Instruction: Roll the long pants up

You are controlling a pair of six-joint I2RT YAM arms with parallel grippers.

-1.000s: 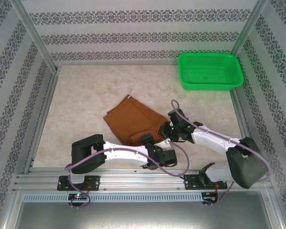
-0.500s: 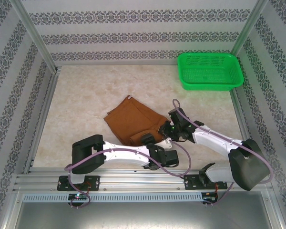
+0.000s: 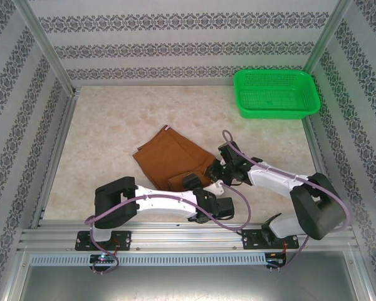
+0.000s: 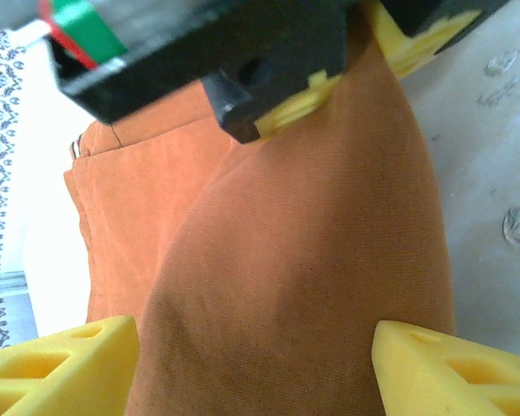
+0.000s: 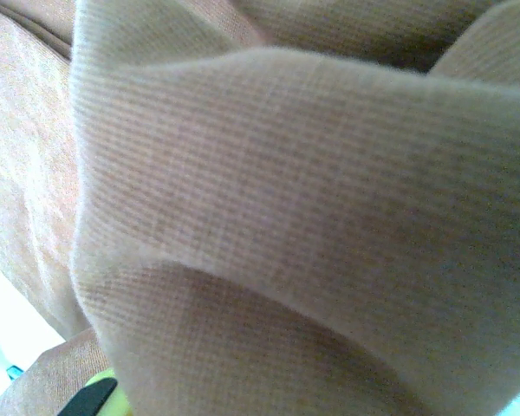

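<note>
The pants point(image 3: 172, 157) lie folded mid-frame on the bench point(image 3: 106, 125); soft, light, limp cloth, likely to slump, so best taken at the near fold; my right fingers point(image 4: 290, 100) pinch that fold; my left fingers point(image 4: 61, 364) stand spread astride it.
</note>
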